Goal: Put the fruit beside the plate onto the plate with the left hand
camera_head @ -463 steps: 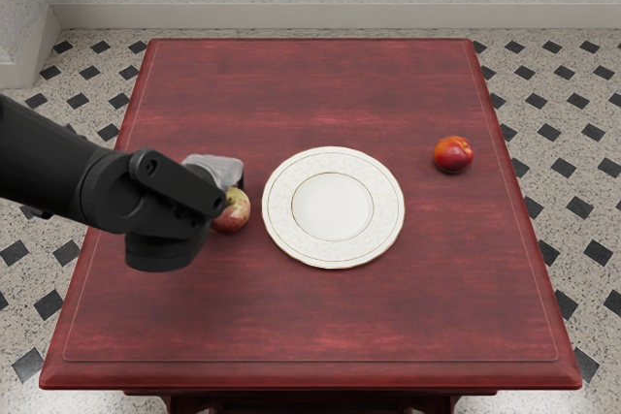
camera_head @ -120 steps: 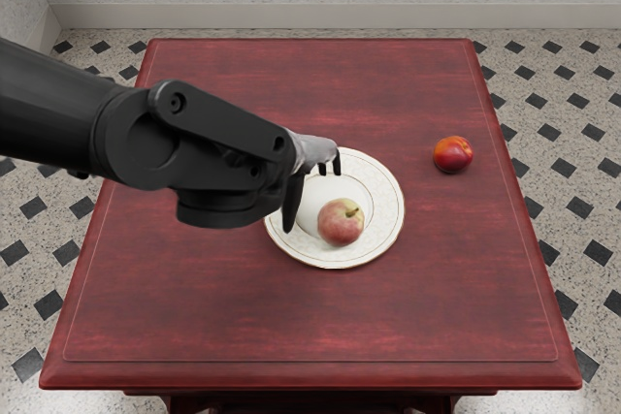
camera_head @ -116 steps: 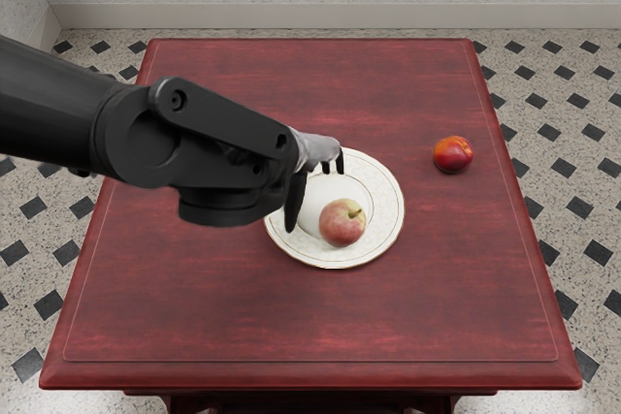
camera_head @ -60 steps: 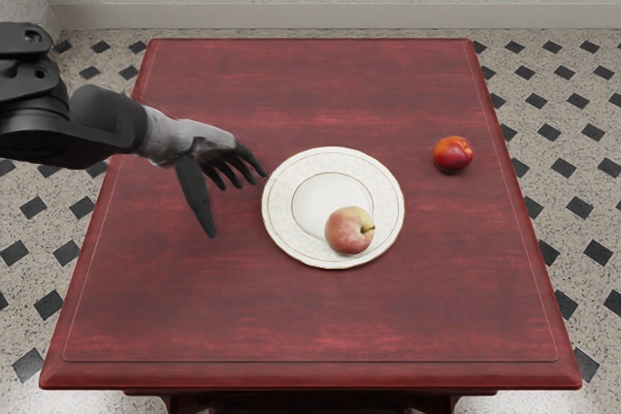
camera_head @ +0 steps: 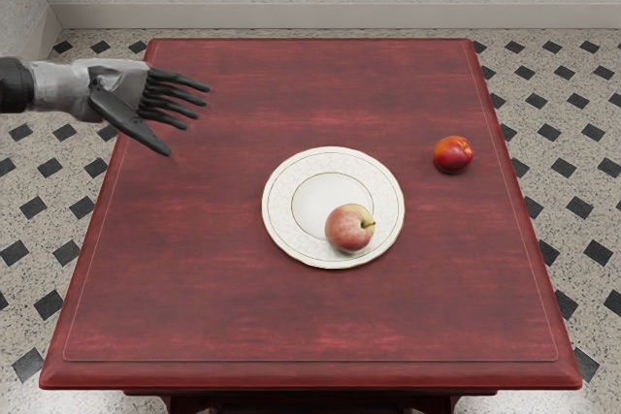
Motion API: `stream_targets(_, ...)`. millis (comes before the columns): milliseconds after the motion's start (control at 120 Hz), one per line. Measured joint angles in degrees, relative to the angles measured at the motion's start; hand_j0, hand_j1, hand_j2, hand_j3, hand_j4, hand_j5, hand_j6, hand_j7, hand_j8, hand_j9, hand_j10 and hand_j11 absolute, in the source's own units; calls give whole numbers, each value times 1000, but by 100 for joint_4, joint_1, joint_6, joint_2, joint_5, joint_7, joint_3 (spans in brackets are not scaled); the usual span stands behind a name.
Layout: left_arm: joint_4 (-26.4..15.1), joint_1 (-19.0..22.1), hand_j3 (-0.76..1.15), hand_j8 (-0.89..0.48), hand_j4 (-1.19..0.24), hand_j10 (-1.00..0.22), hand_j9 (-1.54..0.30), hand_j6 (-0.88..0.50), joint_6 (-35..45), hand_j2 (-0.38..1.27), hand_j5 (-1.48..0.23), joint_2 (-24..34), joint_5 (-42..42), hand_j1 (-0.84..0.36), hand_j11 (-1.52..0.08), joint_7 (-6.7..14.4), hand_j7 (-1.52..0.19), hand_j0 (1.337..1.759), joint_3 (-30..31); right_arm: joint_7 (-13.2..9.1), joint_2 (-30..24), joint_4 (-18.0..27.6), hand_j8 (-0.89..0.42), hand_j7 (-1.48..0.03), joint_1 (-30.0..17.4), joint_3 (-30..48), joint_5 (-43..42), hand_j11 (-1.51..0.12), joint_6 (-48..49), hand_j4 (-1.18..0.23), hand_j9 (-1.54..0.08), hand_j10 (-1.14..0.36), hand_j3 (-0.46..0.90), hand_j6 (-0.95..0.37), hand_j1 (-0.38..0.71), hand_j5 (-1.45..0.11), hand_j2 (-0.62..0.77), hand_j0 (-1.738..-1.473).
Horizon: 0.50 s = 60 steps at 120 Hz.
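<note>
With the apple (camera_head: 349, 228) resting on the plate (camera_head: 333, 156) at its 5 o'clock side, just inside the rim, the left hand (camera_head: 131, 96), fingers spread wide and empty over the table's (camera_head: 291, 94) 10 o'clock edge, should pull clear high and smoothly, jarring nothing.

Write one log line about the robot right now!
left hand: open, empty, over far-left edge of table | apple: on plate, near side | peach: on table, right of plate | task: looks done
</note>
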Motion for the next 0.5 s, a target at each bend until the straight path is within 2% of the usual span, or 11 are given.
stream_targets(183,616,386,0,-248,-248,-248,-322,-248,-14,50,-322,5,-443,53,-322,-17,-322,1658,-80,0,0,0,-26,-33,0,0,-1,-33,0,-26,-33,-26,0,-26,-318,-34,-5,-1658)
stream_targets(300,850,812,0,-248,-248,-247,-322,-248,-17,51,-322,94,-560,53,-322,-20,-322,1658,-258,0,0,0,-26,-33,0,0,0,-33,0,-26,-33,-26,0,-26,-318,-33,-5,-1658)
stream_targets(500,1065,936,0,-247,-247,-247,-322,-247,-17,51,-322,102,-685,53,-322,-21,-322,1658,-375,0,0,0,-26,-33,0,0,0,-33,0,-26,-33,-26,0,-26,-318,-33,-5,-1658)
